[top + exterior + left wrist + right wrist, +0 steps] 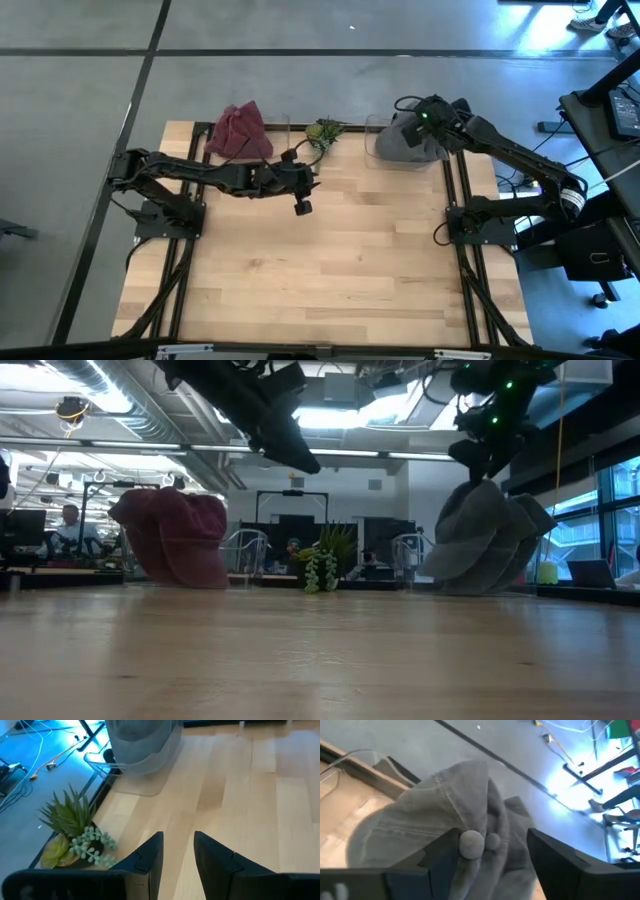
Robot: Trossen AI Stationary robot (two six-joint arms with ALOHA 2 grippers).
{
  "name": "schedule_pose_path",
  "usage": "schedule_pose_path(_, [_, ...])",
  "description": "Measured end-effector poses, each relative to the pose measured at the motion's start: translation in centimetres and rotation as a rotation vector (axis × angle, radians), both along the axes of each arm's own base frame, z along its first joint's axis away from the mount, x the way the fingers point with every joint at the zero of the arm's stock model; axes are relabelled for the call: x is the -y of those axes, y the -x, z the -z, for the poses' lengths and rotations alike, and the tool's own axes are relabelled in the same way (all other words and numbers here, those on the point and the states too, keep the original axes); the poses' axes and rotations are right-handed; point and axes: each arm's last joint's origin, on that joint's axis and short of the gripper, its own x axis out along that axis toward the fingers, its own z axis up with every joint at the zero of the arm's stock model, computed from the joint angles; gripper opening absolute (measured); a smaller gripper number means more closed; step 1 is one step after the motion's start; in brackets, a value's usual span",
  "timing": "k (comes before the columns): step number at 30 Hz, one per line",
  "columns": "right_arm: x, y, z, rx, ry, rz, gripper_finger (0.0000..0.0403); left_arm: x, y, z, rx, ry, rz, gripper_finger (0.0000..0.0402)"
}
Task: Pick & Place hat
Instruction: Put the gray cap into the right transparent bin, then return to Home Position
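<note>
The grey hat (400,143) stands bunched up in a clear tray (374,135) at the table's far right, its lower folds resting on the tray. My right gripper (426,122) is above it, open, one finger on each side of the hat's crown (465,800). In the low view the grey hat (485,545) rises to just under my right gripper (482,468). A red hat (240,131) sits at the far left edge. My left gripper (310,183) hovers open over the table's middle, clear of both hats; it also shows in its wrist view (178,842). My right gripper comes at the grey hat from above, its open fingers (445,851) standing on either side of the bunched crown cloth, with the top button (470,843) right beside one finger. Whether the fingers touch the cloth, I cannot tell.
A small potted plant (323,133) stands at the far edge between the two hats, close to my left gripper. The bare wooden table (330,270) stretches toward the near edge. Black frame rails (455,200) run along both sides.
</note>
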Motion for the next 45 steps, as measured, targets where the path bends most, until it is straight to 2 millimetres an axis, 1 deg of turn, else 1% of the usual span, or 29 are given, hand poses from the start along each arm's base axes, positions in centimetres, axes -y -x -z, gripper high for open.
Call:
schedule_pose_path(2, [-0.4,0.4,-0.5,0.011,0.011,-0.012,0.0242,-0.2,0.2,-0.2,-0.005,0.000,-0.007,0.0105])
schedule_pose_path(4, [-0.8,0.7,-0.9,0.036,-0.003,-0.065,0.0246,-0.3,0.5,-0.6,0.013,0.004,-0.016,0.0105])
schedule_pose_path(6, [-1.1,0.9,-1.2,0.060,-0.007,-0.095,0.0245,-0.4,0.7,-0.9,0.020,0.006,-0.022,0.0105])
schedule_pose_path(9, [-1.3,1.2,-1.6,0.082,0.007,-0.092,0.0241,-0.4,0.9,-1.3,0.033,0.004,-0.022,0.0105])
schedule_pose_path(13, [-1.6,1.6,-1.9,0.089,0.017,-0.095,0.0237,-0.3,1.6,-1.5,0.000,0.021,-0.030,0.0105])
schedule_pose_path(15, [-2.0,1.9,-2.2,0.103,0.014,-0.107,0.0234,-0.3,2.5,-1.7,-0.028,0.048,-0.048,0.0105])
schedule_pose_path(17, [-2.7,2.3,-2.6,0.157,-0.006,-0.162,0.0231,-0.2,3.5,-2.4,-0.028,0.075,-0.067,0.0105])
schedule_pose_path(20, [-4.5,2.3,-3.3,0.294,-0.055,-0.327,0.0228,0.0,5.3,-3.5,0.029,0.090,-0.093,0.0105])
schedule_pose_path(23, [-6.8,2.6,-2.9,0.394,-0.080,-0.503,0.0228,0.2,7.8,-3.5,0.138,0.108,-0.105,0.0105])
schedule_pose_path(25, [-8.3,2.8,-2.0,0.460,-0.091,-0.601,0.0228,0.4,9.6,-3.0,0.231,0.112,-0.100,0.0105])
schedule_pose_path(28, [-10.6,3.0,-0.1,0.557,-0.140,-0.821,0.0228,0.7,12.1,-2.1,0.357,0.127,-0.091,0.0105])
schedule_pose_path(32, [-13.1,2.6,3.6,0.681,-0.220,-1.181,0.0228,0.9,14.8,-0.3,0.456,0.161,-0.068,0.0105])
schedule_pose_path(34, [-14.0,2.4,5.6,0.723,-0.228,-1.306,0.0228,1.0,15.6,0.6,0.491,0.166,-0.064,0.0105])
schedule_pose_path(36, [-14.4,2.4,7.4,0.725,-0.215,-1.346,0.0228,1.1,16.4,1.8,0.508,0.166,-0.062,0.0105])
schedule_pose_path(39, [-14.5,2.6,9.7,0.783,-0.190,-1.322,0.0228,1.1,17.2,3.3,0.551,0.171,-0.060,0.0105])
schedule_pose_path(42, [-14.7,2.9,11.6,0.865,-0.144,-1.362,0.0228,1.2,18.0,4.6,0.608,0.197,-0.071,0.0106])
schedule_pose_path(45, [-14.9,3.5,13.3,0.919,-0.134,-1.416,0.0228,1.2,18.6,5.6,0.642,0.202,-0.085,0.0107])
